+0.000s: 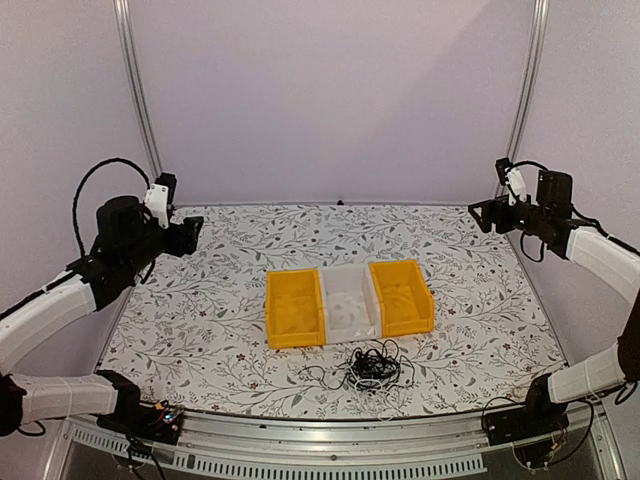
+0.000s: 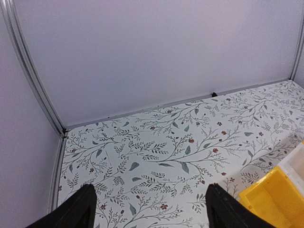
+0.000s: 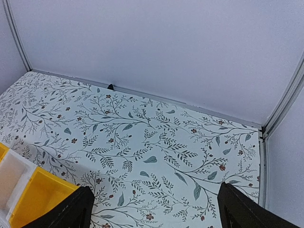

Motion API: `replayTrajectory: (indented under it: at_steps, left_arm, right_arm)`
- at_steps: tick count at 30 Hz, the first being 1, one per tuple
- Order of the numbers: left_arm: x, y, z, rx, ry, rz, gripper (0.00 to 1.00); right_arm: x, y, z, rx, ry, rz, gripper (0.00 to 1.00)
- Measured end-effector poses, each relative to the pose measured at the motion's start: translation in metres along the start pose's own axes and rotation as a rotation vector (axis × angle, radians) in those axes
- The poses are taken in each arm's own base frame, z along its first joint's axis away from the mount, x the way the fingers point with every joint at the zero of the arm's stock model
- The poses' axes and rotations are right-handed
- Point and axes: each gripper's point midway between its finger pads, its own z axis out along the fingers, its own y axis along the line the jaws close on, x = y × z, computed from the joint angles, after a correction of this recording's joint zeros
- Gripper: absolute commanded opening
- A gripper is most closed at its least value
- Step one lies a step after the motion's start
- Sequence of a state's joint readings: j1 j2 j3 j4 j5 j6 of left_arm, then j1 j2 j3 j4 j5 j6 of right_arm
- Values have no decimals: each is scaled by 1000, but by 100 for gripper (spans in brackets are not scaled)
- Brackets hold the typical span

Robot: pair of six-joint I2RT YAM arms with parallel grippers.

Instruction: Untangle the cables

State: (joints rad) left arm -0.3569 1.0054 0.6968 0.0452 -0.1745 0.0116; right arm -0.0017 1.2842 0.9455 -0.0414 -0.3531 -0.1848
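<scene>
A tangle of thin black cables [image 1: 368, 367] lies on the floral table near the front edge, just in front of the bins. My left gripper [image 1: 193, 233] is raised at the far left, open and empty, far from the cables; its wrist view shows the two fingers [image 2: 71, 212] spread wide over bare table, the gripper [image 2: 152, 209] holding nothing. My right gripper [image 1: 479, 216] is raised at the far right, open and empty. In its wrist view the gripper [image 3: 154, 211] shows spread fingers [image 3: 240, 211]. The cables are out of both wrist views.
Three bins stand in a row mid-table: a yellow bin [image 1: 293, 308] left, a white bin [image 1: 350, 303] in the middle, a yellow bin [image 1: 401, 297] right. The yellow bin corners show in the left wrist view [image 2: 273, 199] and the right wrist view [image 3: 33, 199]. White walls enclose the table.
</scene>
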Motion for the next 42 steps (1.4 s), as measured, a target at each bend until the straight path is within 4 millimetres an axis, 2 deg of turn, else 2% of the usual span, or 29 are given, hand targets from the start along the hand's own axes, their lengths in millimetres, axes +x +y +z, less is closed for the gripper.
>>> replayTrajectory:
  at_steps: [3,7,11,15,18,23,26,29,33,37,39,42]
  left_arm:
    - [-12,0,-12,34,-59,-12,73]
    - [-24,-21,-22,139,-114,1,65]
    - [-21,-63,-25,321,-110,26,57]
    - [-10,-112,-29,512,-63,48,55]
    - [-7,-160,-46,663,-40,85,54]
    - [3,-243,-100,906,9,172,55]
    - [24,-280,-132,1011,67,216,54]
    - [57,-309,-157,1084,163,265,51]
    - [105,-333,-169,1107,301,315,50]
    - [140,-341,-162,1040,410,319,48]
    - [147,-339,-153,983,431,306,47]
    - [146,-334,-141,902,429,273,45]
  right_arm:
    - [8,1,2,-6,12,17,98]
    - [11,5,2,-31,13,6,94]
    - [9,14,-5,-77,14,-66,85]
    - [9,37,-20,-195,35,-156,74]
    - [9,66,-34,-322,48,-228,66]
    - [31,147,-58,-586,97,-382,58]
    - [49,193,-78,-733,125,-462,54]
    - [69,221,-95,-844,159,-505,50]
    - [96,240,-103,-918,224,-553,48]
    - [123,263,-106,-1002,293,-607,46]
    - [133,271,-106,-1031,319,-627,44]
    - [142,280,-106,-1059,341,-653,42]
